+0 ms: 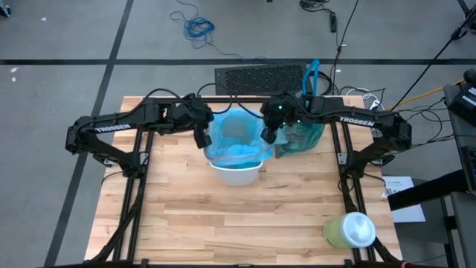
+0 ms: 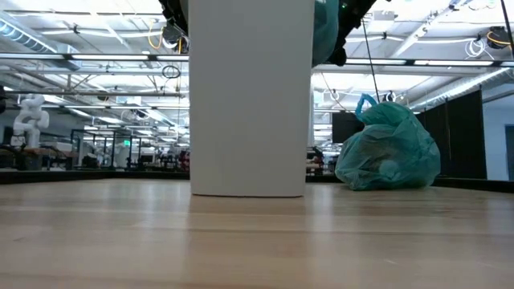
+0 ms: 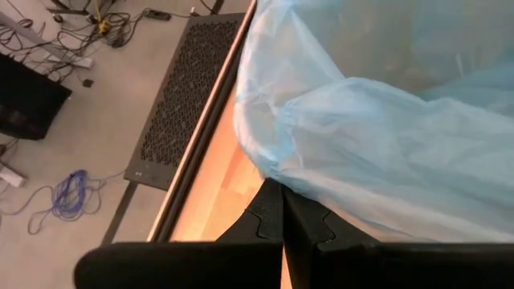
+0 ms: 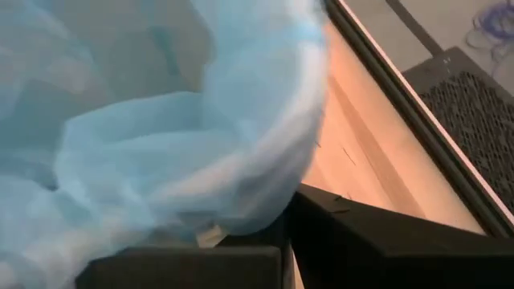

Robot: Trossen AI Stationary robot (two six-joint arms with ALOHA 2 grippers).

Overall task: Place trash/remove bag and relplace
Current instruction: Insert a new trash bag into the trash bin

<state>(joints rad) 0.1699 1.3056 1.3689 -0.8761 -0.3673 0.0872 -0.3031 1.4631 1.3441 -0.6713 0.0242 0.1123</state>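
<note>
A white bin (image 1: 239, 176) (image 2: 250, 96) stands at the table's middle. A sky-blue bag (image 1: 234, 145) (image 3: 385, 160) (image 4: 161, 144) lies spread open in its mouth. My left gripper (image 1: 201, 139) (image 3: 283, 210) is at the bin's left rim and my right gripper (image 1: 266, 135) (image 4: 287, 233) at its right rim, each shut on the bag. The full teal-green bag (image 1: 303, 134) (image 2: 387, 152) rests by its bottom on the table right of the bin, its blue handle (image 1: 312, 74) sticking up. No loose trash scraps show. My left gripper pinches the sky-blue bag's open edge (image 3: 277, 172) on the bin's left side between its two fingers, coming from above and the left. The plastic billows slack from the fingertips toward the bin's mouth. One layer or several, I cannot tell. My right gripper holds the sky-blue bag's open edge (image 4: 265, 201) on the bin's right side, coming from above and the right. The plastic drapes over the fingertips and hides the place of contact. It hangs slack across the bin's mouth.
A pale-green container with a white top (image 1: 349, 229) stands near the table's near right corner. A black perforated panel (image 1: 260, 77) lies beyond the far edge, with cables on the floor. Bare wood (image 1: 223, 223) stretches in front of the bin.
</note>
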